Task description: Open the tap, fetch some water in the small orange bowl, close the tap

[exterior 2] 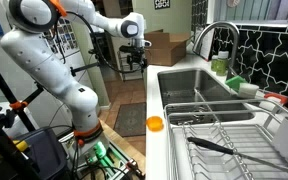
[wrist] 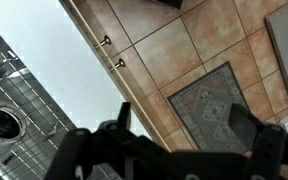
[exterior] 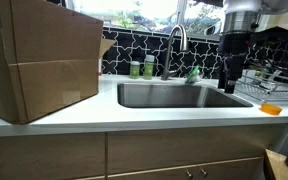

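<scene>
**Status:** step 1, opening the tap, has not begun.

**Task items:**
- The tall brushed-steel gooseneck tap point(exterior: 177, 45) stands behind the stainless-steel sink point(exterior: 174, 97). No water is seen running, and its handle is too small to make out.
- The small bright-orange plastic bowl point(exterior: 271, 108) sits on the white counter point(exterior: 144, 118) near the front edge. It is beside the wire dish rack point(exterior 2: 219, 135) and apart from the sink. Nothing touches it.

**Gripper:**
- In an exterior view the black Robotiq gripper point(exterior 2: 134, 62) hangs out in front of the counter, well apart from the tap.
- The wrist view agrees. Its 2 fingers point(wrist: 122, 112) are spread to full width with nothing between them, and floor tiles and cabinet fronts lie below.

**Judgement:**
- 0 of 3 steps appear done.
- The next move calls for carrying the gripper across the sink to the tap, locating the handle and nudging it open.
- The arched spout is the likely obstacle on approach.
</scene>
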Available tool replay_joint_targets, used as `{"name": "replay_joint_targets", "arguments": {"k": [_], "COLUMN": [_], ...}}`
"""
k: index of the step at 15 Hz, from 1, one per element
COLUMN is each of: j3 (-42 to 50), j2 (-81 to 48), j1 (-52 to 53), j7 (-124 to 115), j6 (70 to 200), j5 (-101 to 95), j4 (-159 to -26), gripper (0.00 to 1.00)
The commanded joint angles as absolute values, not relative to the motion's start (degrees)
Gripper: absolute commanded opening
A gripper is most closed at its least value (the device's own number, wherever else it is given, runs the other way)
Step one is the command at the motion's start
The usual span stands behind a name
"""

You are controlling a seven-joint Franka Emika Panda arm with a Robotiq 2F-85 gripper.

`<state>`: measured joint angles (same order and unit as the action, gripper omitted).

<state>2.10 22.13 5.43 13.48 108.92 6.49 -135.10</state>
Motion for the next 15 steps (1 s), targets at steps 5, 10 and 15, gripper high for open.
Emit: {"name": "replay_joint_targets", "arguments": {"k": [5, 10, 15], "j3": [1.6, 3.5, 9.2], "j2": [22.1, 22.7, 23.4], "j1": [4.9, 0.5, -6.6], "j7": [13.6, 8.2, 7.2], "j6": [108.8, 111.8, 117.0], "j5": [6.7, 4.5, 3.3], "j4": [-135.0, -134.5, -131.8], "gripper": [1.00, 1.00, 1.00]}}
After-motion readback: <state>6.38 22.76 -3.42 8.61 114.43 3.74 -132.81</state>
